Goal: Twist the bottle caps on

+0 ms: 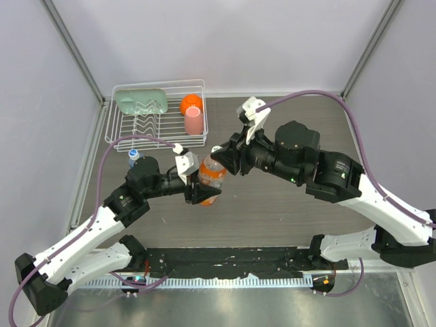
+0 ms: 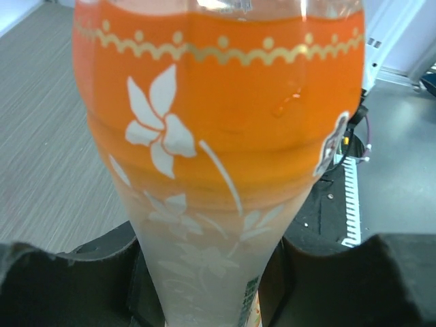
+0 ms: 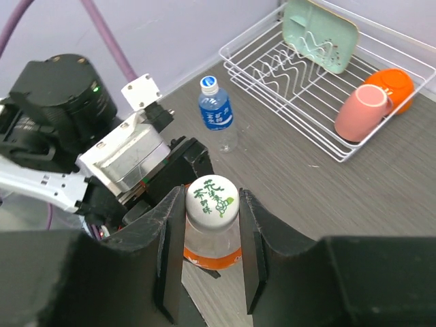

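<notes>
Centre of the top view: the orange bottle (image 1: 212, 178) is held above the worktop (image 1: 272, 218). The left gripper (image 1: 202, 195) flanks its lower body and the right gripper (image 1: 219, 158) is clamped on its cap (image 3: 210, 197). No passage here.

Upper left: the dish rack (image 1: 157, 142) blocks the corner. It holds a green tray (image 1: 141, 101), an orange cup (image 1: 191, 103) and a pink cup (image 1: 194, 121).

Left of centre: the blue-label bottle (image 1: 133, 158) stands just in front of the rack, close to the left arm. The gap is narrow.

Bare worktop: the upper right behind the right arm, and the lower-centre band between the orange bottle and the arm bases.
</notes>
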`<state>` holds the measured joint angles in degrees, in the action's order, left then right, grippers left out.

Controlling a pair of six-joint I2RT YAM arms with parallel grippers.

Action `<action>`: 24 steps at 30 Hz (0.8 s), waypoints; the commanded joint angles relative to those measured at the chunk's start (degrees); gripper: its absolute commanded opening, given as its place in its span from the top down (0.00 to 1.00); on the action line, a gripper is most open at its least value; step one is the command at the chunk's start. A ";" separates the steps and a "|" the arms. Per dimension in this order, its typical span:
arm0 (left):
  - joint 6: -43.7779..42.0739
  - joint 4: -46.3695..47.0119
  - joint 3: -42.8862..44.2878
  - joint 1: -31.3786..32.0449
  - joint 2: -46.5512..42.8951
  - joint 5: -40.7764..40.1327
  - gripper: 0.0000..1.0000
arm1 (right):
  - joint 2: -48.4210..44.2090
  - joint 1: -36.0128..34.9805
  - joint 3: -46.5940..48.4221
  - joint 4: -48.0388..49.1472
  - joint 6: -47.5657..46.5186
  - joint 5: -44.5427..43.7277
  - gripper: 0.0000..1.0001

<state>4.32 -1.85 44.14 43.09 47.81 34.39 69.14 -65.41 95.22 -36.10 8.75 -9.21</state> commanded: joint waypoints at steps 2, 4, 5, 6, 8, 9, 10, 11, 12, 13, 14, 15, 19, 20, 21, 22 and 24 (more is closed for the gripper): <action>0.08 10.64 1.39 -0.29 -2.81 -5.82 0.54 | 1.43 0.02 -1.88 -2.67 3.99 -10.38 0.98; 0.08 10.29 1.12 -0.20 -2.99 -6.35 0.54 | 0.65 0.02 -2.14 -1.18 4.25 -10.57 0.77; 0.08 10.20 0.95 -0.29 -3.07 -6.35 0.54 | 0.29 0.02 -2.14 0.31 4.17 -9.78 0.70; 0.34 10.20 0.69 -0.20 -3.16 -6.35 0.54 | -0.06 0.02 -2.23 1.11 4.17 -9.25 0.56; 0.25 10.20 0.51 -0.20 -3.25 -6.09 0.54 | -0.41 0.02 -2.14 2.78 3.73 -7.49 0.49; 0.34 10.11 0.51 -0.20 -3.34 -5.92 0.54 | -0.41 0.02 -2.14 3.05 3.47 -7.14 0.46; 0.34 9.85 0.51 -0.20 -3.34 -6.00 0.54 | -0.24 0.02 -1.88 3.14 3.29 -6.61 0.45; 0.25 9.76 0.60 -0.29 -3.34 -5.83 0.54 | 0.11 0.10 -1.53 3.05 3.11 -6.35 0.43; 0.25 9.58 0.68 -0.20 -3.34 -5.74 0.54 | 0.55 0.02 -1.44 2.96 2.94 -6.00 0.39; 0.17 9.41 0.68 -0.20 -3.25 -5.65 0.54 | 0.73 0.02 -1.35 2.87 2.85 -5.73 0.37; 0.17 9.41 0.68 -0.29 -3.16 -5.48 0.54 | 1.25 0.02 -1.18 3.05 2.59 -5.38 0.37; 0.17 9.32 0.68 -0.20 -3.25 -5.39 0.54 | 1.34 0.02 -1.09 3.31 2.50 -5.38 0.37; 0.25 9.14 0.60 -0.29 -3.08 -4.95 0.53 | 2.05 -0.07 -1.44 4.89 2.32 -4.32 0.37; 0.25 9.14 0.51 -0.20 -3.08 -4.95 0.53 | 2.13 -0.07 -1.44 5.16 2.15 -3.80 0.40; 0.17 9.05 0.51 -0.20 -2.99 -4.77 0.53 | 2.40 -0.07 -1.53 5.51 2.14 -3.71 0.42; 0.25 9.05 0.42 -0.20 -2.99 -4.69 0.53 | 2.57 -0.07 -1.70 6.29 2.14 -3.62 0.45; 0.25 9.14 0.25 -0.20 -2.99 -4.42 0.53 | 3.19 -0.07 -1.62 6.65 1.97 -3.27 0.55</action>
<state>4.56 1.48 43.57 43.00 46.13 28.47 71.16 -65.52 93.80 -31.40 12.05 -12.49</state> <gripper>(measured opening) 0.468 0.518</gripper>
